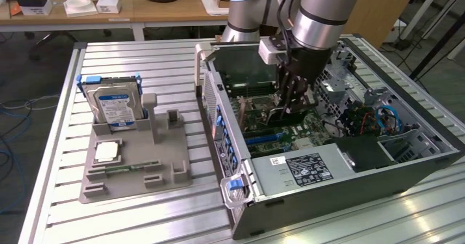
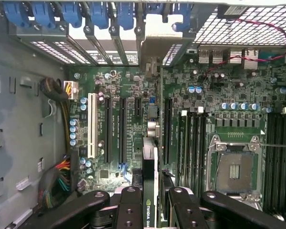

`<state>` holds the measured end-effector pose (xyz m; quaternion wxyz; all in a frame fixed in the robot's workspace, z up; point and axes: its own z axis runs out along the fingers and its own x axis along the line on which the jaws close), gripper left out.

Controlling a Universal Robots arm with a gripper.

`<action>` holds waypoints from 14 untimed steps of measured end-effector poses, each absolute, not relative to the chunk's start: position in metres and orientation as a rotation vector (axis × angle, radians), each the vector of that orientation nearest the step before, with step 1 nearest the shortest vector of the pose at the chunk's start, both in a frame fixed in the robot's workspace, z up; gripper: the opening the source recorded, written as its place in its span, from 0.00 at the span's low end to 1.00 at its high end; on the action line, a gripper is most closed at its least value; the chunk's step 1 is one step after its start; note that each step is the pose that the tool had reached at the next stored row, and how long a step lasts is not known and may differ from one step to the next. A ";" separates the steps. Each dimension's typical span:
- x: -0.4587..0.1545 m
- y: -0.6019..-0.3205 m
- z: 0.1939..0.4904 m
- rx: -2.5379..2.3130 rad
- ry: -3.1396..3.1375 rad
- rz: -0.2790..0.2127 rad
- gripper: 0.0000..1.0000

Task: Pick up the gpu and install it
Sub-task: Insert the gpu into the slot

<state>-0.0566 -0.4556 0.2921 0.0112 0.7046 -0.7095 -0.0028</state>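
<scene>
Exterior view, left to right: one gray fixture (image 1: 134, 168) with one blue-labelled hard drive (image 1: 115, 105) on the slatted metal table (image 1: 58, 146), then one open PC case (image 1: 407, 162) with the gripper (image 1: 294, 105) down inside, pinching the one gpu (image 2: 149, 176) edge-on over the motherboard slots (image 2: 113, 129), case walls close around.

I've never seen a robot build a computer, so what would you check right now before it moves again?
1. Card held: ok. The claw grips the gpu edge-on between its fingers.
2. Claw inside the case: ok. It hangs within the open computer case, above the motherboard.
3. Card over a slot: cannot tell. It sits among the long black expansion slots, exact alignment unclear.
4. Card seated: not ok, it looks still above the board.
5. Rear bracket openings free: cannot tell.
6. Hard drive out of the way: ok, on its stand outside the case.
</scene>
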 end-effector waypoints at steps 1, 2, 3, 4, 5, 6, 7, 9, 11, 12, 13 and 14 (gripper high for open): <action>-0.057 -0.456 0.291 2.198 -2.213 -0.009 0.26; -0.057 -0.456 0.290 2.198 -2.213 -0.009 0.26; -0.057 -0.456 0.290 2.198 -2.213 -0.009 0.26; -0.057 -0.456 0.290 2.198 -2.213 -0.009 0.26; -0.057 -0.456 0.290 2.198 -2.213 -0.009 0.26; -0.057 -0.456 0.290 2.198 -2.213 -0.009 0.26; -0.057 -0.456 0.290 2.198 -2.213 -0.009 0.26; -0.057 -0.456 0.290 2.198 -2.213 -0.009 0.26; -0.057 -0.456 0.290 2.198 -2.213 -0.009 0.26; -0.057 -0.456 0.289 2.198 -2.214 -0.009 0.26; -0.058 -0.456 0.288 2.198 -2.213 -0.009 0.26; -0.058 -0.456 0.287 2.198 -2.213 -0.009 0.26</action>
